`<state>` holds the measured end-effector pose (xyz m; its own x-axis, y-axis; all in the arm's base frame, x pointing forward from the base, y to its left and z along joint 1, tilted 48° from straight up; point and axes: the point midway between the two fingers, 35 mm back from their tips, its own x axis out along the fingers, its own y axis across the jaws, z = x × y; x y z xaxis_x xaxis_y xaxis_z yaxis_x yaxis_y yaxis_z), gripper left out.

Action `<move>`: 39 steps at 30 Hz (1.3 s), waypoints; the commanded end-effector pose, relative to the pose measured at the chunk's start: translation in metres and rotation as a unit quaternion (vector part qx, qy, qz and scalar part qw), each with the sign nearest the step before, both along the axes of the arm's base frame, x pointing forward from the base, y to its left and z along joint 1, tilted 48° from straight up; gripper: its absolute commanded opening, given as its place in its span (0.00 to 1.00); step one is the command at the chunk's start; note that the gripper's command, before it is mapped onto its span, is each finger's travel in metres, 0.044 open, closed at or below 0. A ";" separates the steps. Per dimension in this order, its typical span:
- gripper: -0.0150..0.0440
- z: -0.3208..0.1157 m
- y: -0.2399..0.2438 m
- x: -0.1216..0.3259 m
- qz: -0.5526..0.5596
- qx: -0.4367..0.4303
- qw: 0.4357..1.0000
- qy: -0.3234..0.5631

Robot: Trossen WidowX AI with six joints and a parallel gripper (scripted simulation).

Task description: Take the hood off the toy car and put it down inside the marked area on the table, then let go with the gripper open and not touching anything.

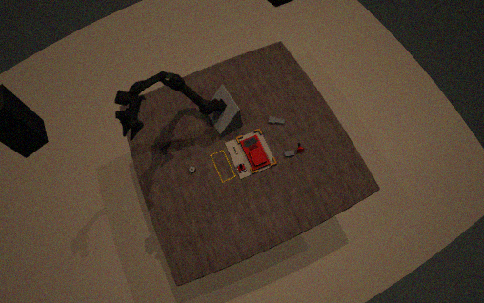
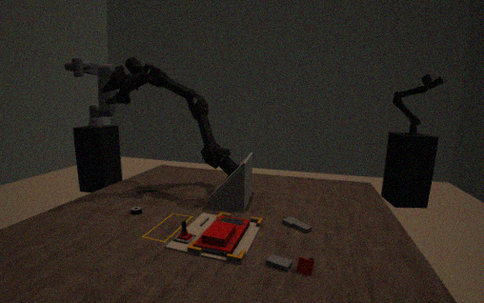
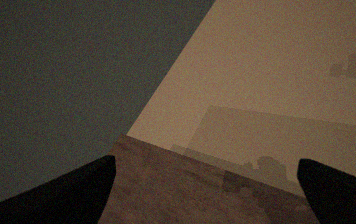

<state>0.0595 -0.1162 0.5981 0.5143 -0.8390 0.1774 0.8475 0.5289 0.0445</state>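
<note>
Fingers (image 1: pixel 129 131) (image 2: pixel 110 91): wide, empty | step: approach (hood apparently unlifted) | next: swing toward car (image 1: pixel 256 151) (image 2: pixel 224 235), descend, straddle hood

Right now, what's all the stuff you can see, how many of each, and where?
Red toy car: one, on the pale board
Pale board: one, mid-table
Yellow outline: one, beside the board
Small black-and-red piece: one, on the board
Grey pieces: two, beyond the board
Small red piece: one, beside a grey piece
Small round piece: one, beyond the outline
Grey wedge: one, by the arm's foot
Table: one, brown
Background arms: two, on dark pedestals
Robot arm: one, black
Gripper: one, black, open
</note>
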 end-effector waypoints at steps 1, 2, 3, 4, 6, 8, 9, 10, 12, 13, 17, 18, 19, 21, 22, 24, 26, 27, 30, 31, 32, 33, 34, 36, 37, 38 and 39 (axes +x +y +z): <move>1.00 -0.019 -0.017 0.036 0.012 0.031 0.999 0.039; 1.00 -0.020 -0.018 0.041 0.015 0.035 0.999 0.037; 1.00 -0.021 -0.020 0.048 0.020 0.041 0.998 0.034; 1.00 -0.023 -0.023 0.055 0.025 0.046 0.998 0.032; 1.00 -0.029 -0.028 0.072 0.034 0.060 0.997 0.034; 1.00 -0.039 -0.034 0.091 0.041 0.076 0.995 0.049; 1.00 -0.045 -0.036 0.100 0.044 0.084 0.994 0.058; 1.00 -0.050 -0.039 0.110 0.046 0.092 0.992 0.066; 1.00 -0.058 -0.041 0.124 0.053 0.104 0.991 0.071; 1.00 -0.060 -0.041 0.130 0.059 0.110 0.990 0.066; 1.00 -0.080 -0.043 0.164 0.075 0.140 0.984 0.078; 1.00 -0.087 -0.044 0.174 0.077 0.148 0.982 0.088; 1.00 -0.095 -0.044 0.183 0.078 0.156 0.980 0.099; 1.00 -0.112 -0.045 0.202 0.081 0.170 0.974 0.122; 1.00 -0.119 -0.044 0.210 0.084 0.177 0.972 0.131; 1.00 -0.134 -0.041 0.225 0.088 0.189 0.967 0.148; 1.00 -0.149 -0.038 0.239 0.092 0.200 0.961 0.166; 1.00 -0.156 -0.036 0.245 0.094 0.206 0.958 0.175; 1.00 -0.180 -0.029 0.264 0.099 0.221 0.949 0.202; 1.00 -0.187 -0.026 0.270 0.101 0.225 0.946 0.211; 1.00 -0.192 -0.025 0.272 0.102 0.225 0.944 0.219; 1.00 -0.197 -0.024 0.275 0.103 0.224 0.941 0.230; 1.00 -0.204 -0.023 0.278 0.105 0.223 0.938 0.244; 1.00 -0.222 -0.018 0.287 0.109 0.221 0.929 0.276; 1.00 -0.232 -0.016 0.292 0.109 0.224 0.924 0.289; 1.00 -0.240 -0.014 0.297 0.109 0.227 0.920 0.300; 1.00 -0.247 -0.012 0.301 0.109 0.229 0.917 0.309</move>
<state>0.3479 -0.1323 0.3772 0.5963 -0.6285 -0.4994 0.6822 0.7247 -0.0975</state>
